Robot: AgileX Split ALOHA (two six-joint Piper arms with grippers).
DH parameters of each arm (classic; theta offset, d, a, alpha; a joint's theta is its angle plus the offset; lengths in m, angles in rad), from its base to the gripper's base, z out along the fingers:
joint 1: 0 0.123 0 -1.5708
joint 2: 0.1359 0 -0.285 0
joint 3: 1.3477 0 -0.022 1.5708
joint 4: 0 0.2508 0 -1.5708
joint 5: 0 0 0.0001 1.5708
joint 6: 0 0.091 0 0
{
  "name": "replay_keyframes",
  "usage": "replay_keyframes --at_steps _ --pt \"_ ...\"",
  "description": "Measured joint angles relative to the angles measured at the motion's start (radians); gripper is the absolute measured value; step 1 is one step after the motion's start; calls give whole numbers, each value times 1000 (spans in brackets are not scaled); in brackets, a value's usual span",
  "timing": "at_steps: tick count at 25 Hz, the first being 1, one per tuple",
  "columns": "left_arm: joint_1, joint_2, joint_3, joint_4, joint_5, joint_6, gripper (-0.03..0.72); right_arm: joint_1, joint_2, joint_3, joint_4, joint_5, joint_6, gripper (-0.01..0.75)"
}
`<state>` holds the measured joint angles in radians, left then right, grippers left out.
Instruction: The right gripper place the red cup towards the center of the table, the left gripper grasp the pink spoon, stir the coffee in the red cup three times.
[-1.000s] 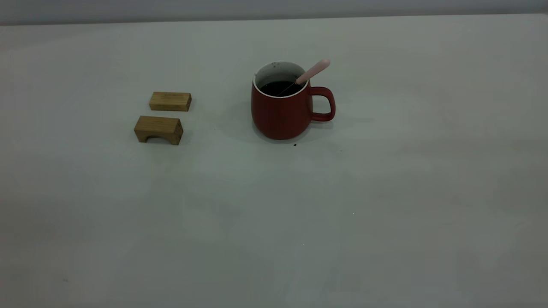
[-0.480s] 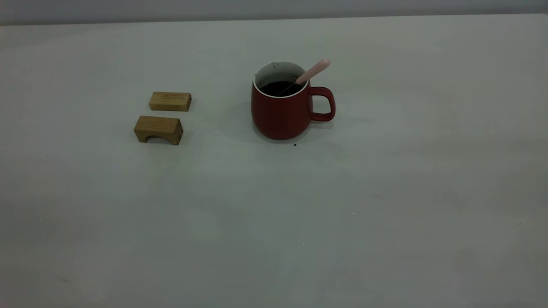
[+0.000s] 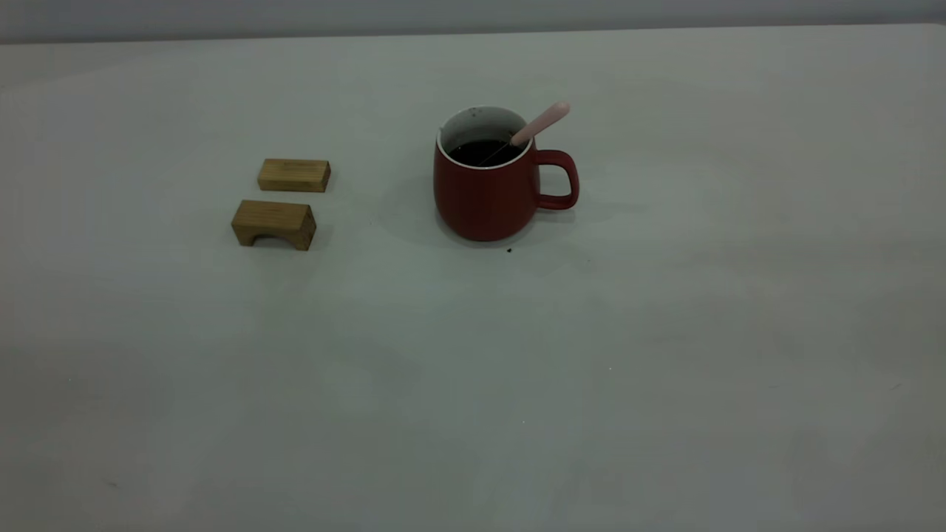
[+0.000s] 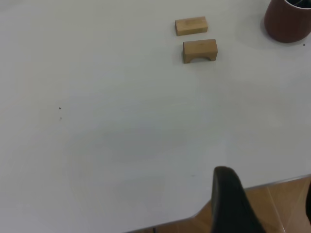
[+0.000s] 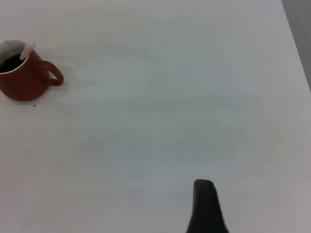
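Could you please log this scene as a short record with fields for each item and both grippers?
cup: red cup upright near table centre, handle toward the right arm's side
coffee: dark coffee inside the cup
spoon: pink spoon standing in the cup, leaning on the rim above the handle
blocks: two wooden blocks on the left arm's side
table: table
left gripper: one finger visible, far from the cup
right gripper: one finger visible, far from the cup

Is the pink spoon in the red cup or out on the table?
In. The pink spoon leans on the red cup rim, its lower end in the coffee.
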<state>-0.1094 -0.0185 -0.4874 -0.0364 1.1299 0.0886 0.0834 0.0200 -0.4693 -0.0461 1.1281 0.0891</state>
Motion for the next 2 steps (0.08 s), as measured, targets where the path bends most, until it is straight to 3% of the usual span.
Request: replay_keyframes --at_steps 2 --pt "0 0 0 0 0 0 449 0 0 0 0 0 0 584"
